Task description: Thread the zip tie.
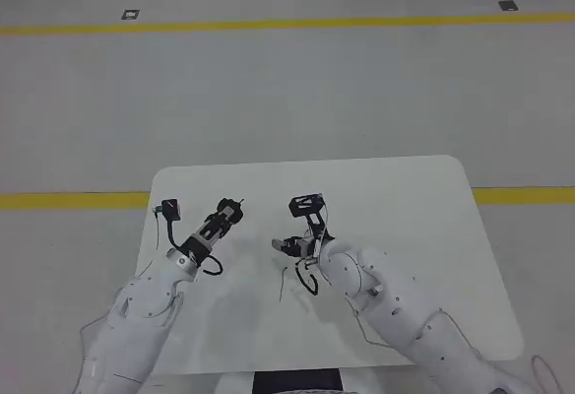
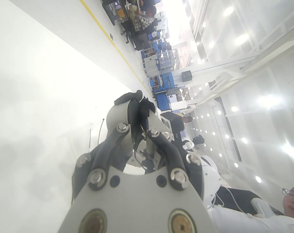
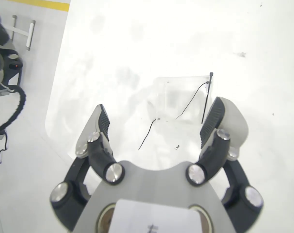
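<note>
The left gripper (image 2: 139,100), above the table's (image 1: 415,246) left side, is pinched together on what looks like a thin black tie (image 2: 136,127), while the right gripper (image 3: 159,104) hangs spread apart over spare ties (image 3: 206,98) on a clear bag (image 3: 181,83) mid-table, probably placed to grasp a free end.

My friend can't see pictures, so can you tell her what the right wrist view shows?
The right gripper, grey metal with black ribbed pads, hangs open above the white table. Just beyond its fingertips, thin black zip ties lie on the table around a clear plastic piece.
</note>
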Available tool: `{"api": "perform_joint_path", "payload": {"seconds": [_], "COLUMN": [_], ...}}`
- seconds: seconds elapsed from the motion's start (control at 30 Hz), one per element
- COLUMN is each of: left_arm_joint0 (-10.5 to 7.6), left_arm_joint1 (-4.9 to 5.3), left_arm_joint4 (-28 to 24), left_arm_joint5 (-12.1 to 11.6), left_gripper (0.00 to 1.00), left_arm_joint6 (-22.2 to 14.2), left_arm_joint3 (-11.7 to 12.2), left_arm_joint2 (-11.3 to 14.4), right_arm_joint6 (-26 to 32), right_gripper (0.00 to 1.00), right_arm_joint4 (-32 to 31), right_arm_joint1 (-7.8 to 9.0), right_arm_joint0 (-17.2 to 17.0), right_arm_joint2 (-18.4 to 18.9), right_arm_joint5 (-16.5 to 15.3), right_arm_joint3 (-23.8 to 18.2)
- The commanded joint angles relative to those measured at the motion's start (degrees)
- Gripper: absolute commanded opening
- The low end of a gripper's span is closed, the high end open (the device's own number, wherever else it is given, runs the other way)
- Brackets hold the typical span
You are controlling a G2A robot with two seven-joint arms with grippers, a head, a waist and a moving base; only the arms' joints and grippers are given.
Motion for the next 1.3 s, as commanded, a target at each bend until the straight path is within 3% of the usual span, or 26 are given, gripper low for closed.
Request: {"api": "perform_joint_path", "payload": {"seconds": [0.0,0.4,0.6,0.77,1.03,1.27], "left_arm_joint0": [0.0,0.0,0.0,0.0,0.0,0.0], "left_arm_joint1": [0.0,0.0,0.0,0.0,0.0,0.0], "left_arm_joint4": [0.0,0.0,0.0,0.0,0.0,0.0], "left_arm_joint5": [0.0,0.0,0.0,0.0,0.0,0.0], "left_gripper": [0.0,0.0,0.0,0.0,0.0,0.0], "left_arm_joint6": [0.0,0.0,0.0,0.0,0.0,0.0], "left_arm_joint3": [0.0,0.0,0.0,0.0,0.0,0.0], "left_arm_joint2": [0.0,0.0,0.0,0.0,0.0,0.0], "right_arm_joint6": [0.7,7.6,9.3,7.5,7.3,8.4], "right_gripper": [1.0,1.0,1.0,1.0,1.0,1.0], "right_arm_joint4": [0.3,-4.8,-8.9,-6.7,-5.7,-7.8], "right_arm_joint1": [-0.57,-2.51,-3.6,-4.28,-5.45,-6.41], "right_arm_joint0": [1.1,1.7,0.2,-1.0,1.9,2.6], "right_arm_joint2": [-0.6,0.8,2.8,2.9,0.5,1.2], "right_arm_joint5": [0.0,0.0,0.0,-0.4,0.0,0.0], "right_arm_joint3": [2.3,5.3,4.4,1.8,7.0,9.8]}}
